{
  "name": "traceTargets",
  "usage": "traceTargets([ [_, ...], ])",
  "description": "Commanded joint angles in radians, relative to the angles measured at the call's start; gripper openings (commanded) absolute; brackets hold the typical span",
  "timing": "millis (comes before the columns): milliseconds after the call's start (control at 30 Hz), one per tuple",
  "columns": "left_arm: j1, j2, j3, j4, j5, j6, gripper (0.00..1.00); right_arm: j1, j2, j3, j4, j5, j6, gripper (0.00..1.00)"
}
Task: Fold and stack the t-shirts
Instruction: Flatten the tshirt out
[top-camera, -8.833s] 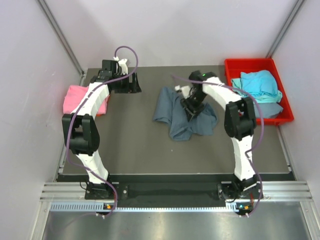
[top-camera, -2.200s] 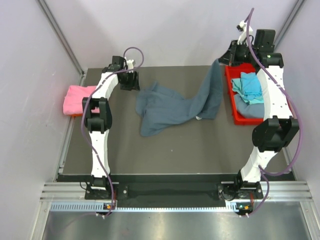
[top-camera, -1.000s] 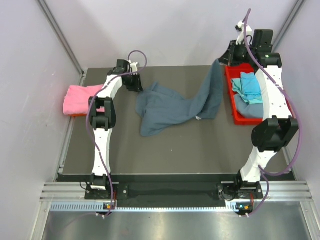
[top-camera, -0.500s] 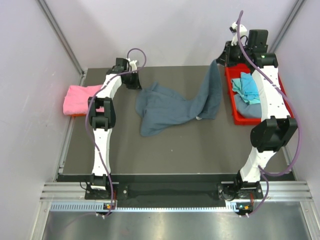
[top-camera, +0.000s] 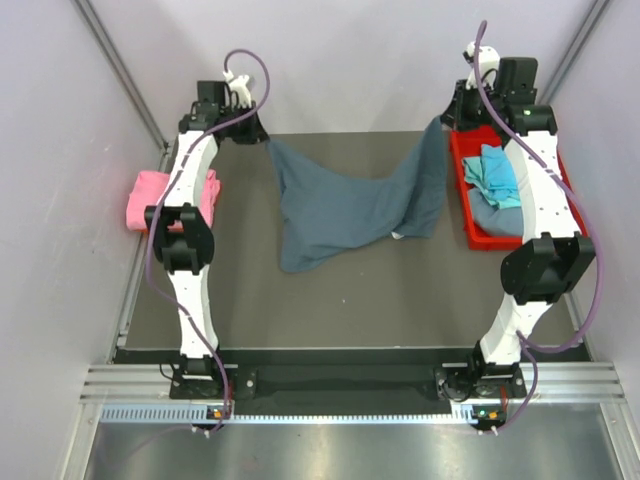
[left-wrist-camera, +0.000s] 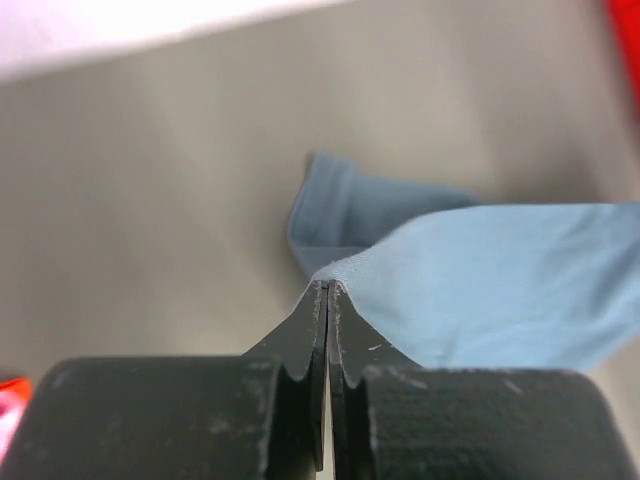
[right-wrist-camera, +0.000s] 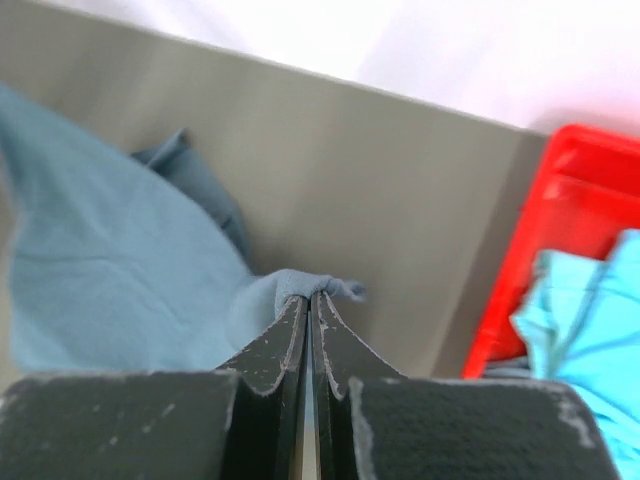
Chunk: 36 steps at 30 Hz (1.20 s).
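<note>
Slate blue-grey t-shirt (top-camera: 345, 205) strung across the far half of the bench (top-camera: 350, 300), lifted at two points. Sags in a broad V between them, lower part crumpled and pooled on the bench near the middle, one fold trailing toward the near left. Left fingers (left-wrist-camera: 318, 312) pressed together on a pinched edge of that cloth at the far-left corner. Right fingers (right-wrist-camera: 296, 322) likewise clamped on a small rolled tuft of the same shirt at the far right, just beside the bin. Looks paler blue up close in both wrist views, with a hemmed edge lying on the bench below the left grip.

Pink t-shirt (top-camera: 145, 197) folded at the left edge of the bench, partly behind the left arm. Red bin (top-camera: 466, 215) at the right edge, holding a turquoise t-shirt (top-camera: 497, 172) crumpled over a second blue-grey t-shirt (top-camera: 500, 215). Right arm reaching over the bin and covering part of it.

Soft, matte knit throughout, creased and draped. Bench top dull grey-brown and flat. Bin of hard, glossy plastic with straight rectangular walls. Fingers black, with straight inner edges.
</note>
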Motion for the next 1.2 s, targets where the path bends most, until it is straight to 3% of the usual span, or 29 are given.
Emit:
traceTargets([
  [0, 0.007, -0.193, -0.001, 0.019, 0.028, 0.022, 0.0, -0.002, -0.031, 0.118, 0.059, 0.109, -0.007, 0.0],
  [400, 0.073, -0.588, -0.152, 0.036, 0.012, 0.091, 0.0, -0.065, -0.199, 0.157, 0.074, 0.206, -0.024, 0.0],
  [767, 0.074, -1.094, -0.426, -0.002, 0.014, 0.118, 0.0, -0.068, -0.627, -0.078, 0.099, 0.129, -0.018, 0.0],
  [933, 0.074, -1.222, -0.407, -0.019, -0.021, 0.104, 0.0, -0.068, -0.8, -0.109, 0.068, 0.074, -0.022, 0.0],
  [1167, 0.077, -1.259, -0.211, -0.074, -0.047, 0.093, 0.0, -0.068, -0.913, 0.0, -0.025, 0.043, -0.079, 0.0],
])
